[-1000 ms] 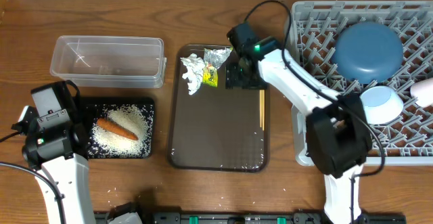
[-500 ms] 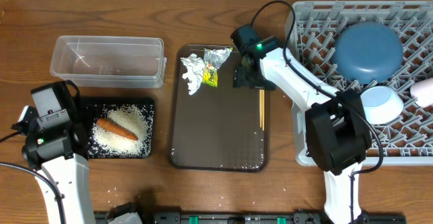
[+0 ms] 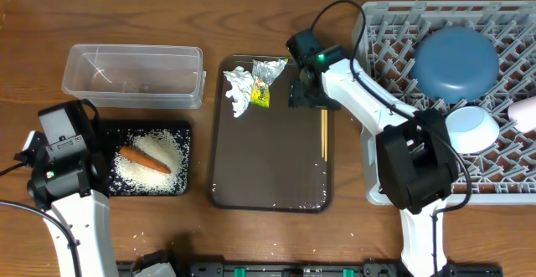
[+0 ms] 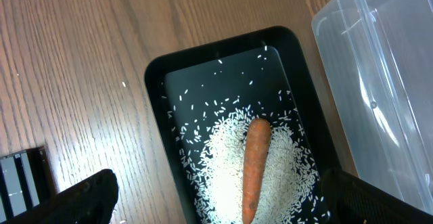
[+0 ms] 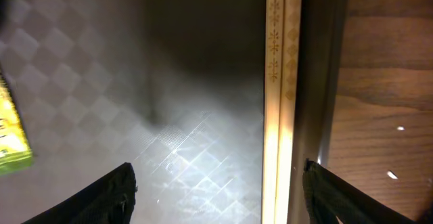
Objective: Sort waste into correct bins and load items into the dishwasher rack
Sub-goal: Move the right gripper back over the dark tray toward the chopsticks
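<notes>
My right gripper (image 3: 308, 93) is open, low over the far right of the brown serving tray (image 3: 268, 172). In the right wrist view the chopsticks (image 5: 281, 82) lie between its open fingers (image 5: 216, 176), near the right one, along the tray's right edge (image 3: 324, 135). Crumpled paper (image 3: 238, 89) and the foil wrapper (image 3: 266, 80) lie at the tray's far left; a yellow corner of the wrapper shows (image 5: 10, 139). My left gripper (image 4: 216, 190) is open and empty above the black tray (image 4: 159, 116), which holds rice (image 4: 223, 156) and the carrot (image 4: 254, 170). The rack (image 3: 502, 189) holds the large blue bowl (image 3: 456, 64), small light-blue bowl (image 3: 471, 129) and white cup (image 3: 525, 112).
The clear tub (image 3: 134, 74) stands behind the black tray (image 3: 188, 160) and looks empty; its corner shows in the left wrist view (image 4: 379, 82). The rack's left wall is just right of my right gripper. A few rice grains lie on the wood.
My right gripper has shifted slightly right, toward the chopsticks. The left arm and all objects have not moved.
</notes>
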`<state>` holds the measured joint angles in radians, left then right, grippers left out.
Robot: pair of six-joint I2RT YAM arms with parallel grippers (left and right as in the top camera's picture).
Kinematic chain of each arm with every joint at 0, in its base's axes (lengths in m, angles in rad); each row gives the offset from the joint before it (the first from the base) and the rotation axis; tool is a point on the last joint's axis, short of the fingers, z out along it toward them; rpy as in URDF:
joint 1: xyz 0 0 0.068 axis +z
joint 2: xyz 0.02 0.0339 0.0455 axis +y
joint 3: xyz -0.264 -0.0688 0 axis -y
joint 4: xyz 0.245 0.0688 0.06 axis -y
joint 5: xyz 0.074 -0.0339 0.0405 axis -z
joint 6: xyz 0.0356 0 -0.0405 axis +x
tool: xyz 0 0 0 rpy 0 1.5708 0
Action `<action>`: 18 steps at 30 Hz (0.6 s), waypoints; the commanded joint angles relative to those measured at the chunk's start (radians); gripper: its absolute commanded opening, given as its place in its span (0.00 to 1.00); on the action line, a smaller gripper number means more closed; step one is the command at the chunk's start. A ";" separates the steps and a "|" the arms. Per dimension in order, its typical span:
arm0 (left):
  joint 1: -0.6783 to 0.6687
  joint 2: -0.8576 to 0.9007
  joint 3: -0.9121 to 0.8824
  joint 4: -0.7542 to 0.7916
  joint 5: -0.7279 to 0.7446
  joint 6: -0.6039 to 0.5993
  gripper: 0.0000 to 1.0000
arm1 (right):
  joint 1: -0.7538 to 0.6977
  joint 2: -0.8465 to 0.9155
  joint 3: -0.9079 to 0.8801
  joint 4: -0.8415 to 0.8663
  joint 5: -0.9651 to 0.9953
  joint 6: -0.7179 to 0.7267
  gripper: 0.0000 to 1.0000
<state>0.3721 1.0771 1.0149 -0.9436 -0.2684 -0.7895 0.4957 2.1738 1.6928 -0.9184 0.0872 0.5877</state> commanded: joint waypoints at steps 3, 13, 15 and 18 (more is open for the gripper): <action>0.005 -0.006 0.012 -0.006 -0.009 -0.013 0.98 | -0.003 0.030 -0.002 0.008 0.017 -0.013 0.77; 0.005 -0.006 0.012 -0.006 -0.009 -0.013 0.98 | 0.005 0.032 -0.002 0.025 0.013 -0.013 0.77; 0.005 -0.006 0.012 -0.006 -0.009 -0.013 0.98 | 0.007 0.032 -0.002 0.025 0.014 -0.013 0.77; 0.005 -0.006 0.012 -0.006 -0.008 -0.013 0.98 | 0.008 0.032 -0.002 0.028 0.014 -0.013 0.77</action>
<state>0.3725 1.0771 1.0149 -0.9436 -0.2684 -0.7895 0.4969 2.1956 1.6928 -0.8948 0.0868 0.5877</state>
